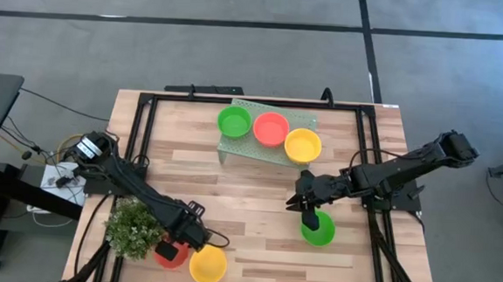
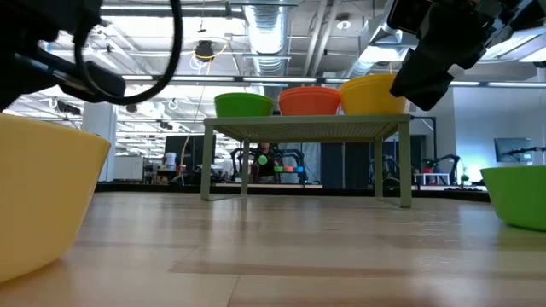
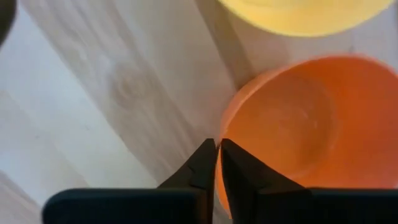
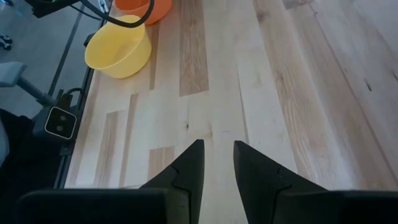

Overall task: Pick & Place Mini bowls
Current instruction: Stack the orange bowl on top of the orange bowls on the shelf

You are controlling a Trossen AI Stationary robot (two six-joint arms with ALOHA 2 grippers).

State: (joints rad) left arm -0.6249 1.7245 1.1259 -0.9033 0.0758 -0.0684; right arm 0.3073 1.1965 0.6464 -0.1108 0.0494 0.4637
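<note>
My left gripper [image 1: 184, 244] [image 3: 217, 144] is down at the near left of the table, shut on an orange-red mini bowl [image 1: 170, 255]. A yellow mini bowl [image 1: 208, 265] stands right beside it. My right gripper [image 1: 310, 213] [image 4: 217, 144] is open and raised off the table [image 2: 431, 64], over the far rim of a green mini bowl [image 1: 319, 230] that stands on the wood. Green [image 1: 233, 121], red [image 1: 271, 128] and yellow [image 1: 303, 145] bowls sit on top of the pale green rack [image 1: 233, 149]. My left gripper pinches the orange-red bowl's rim [image 3: 222, 127], one finger [image 3: 239, 168] inside the bowl and the other [image 3: 202, 168] outside it. The fingers point almost straight down, the arm reaching in from the table's left. I cannot tell whether the bowl is lifted off the table.
A small bushy green plant [image 1: 132, 228] stands close against my left arm, just left of the orange-red bowl. The rack takes up the far middle of the table. Bare wood [image 1: 256, 202] lies between the rack and the near edge.
</note>
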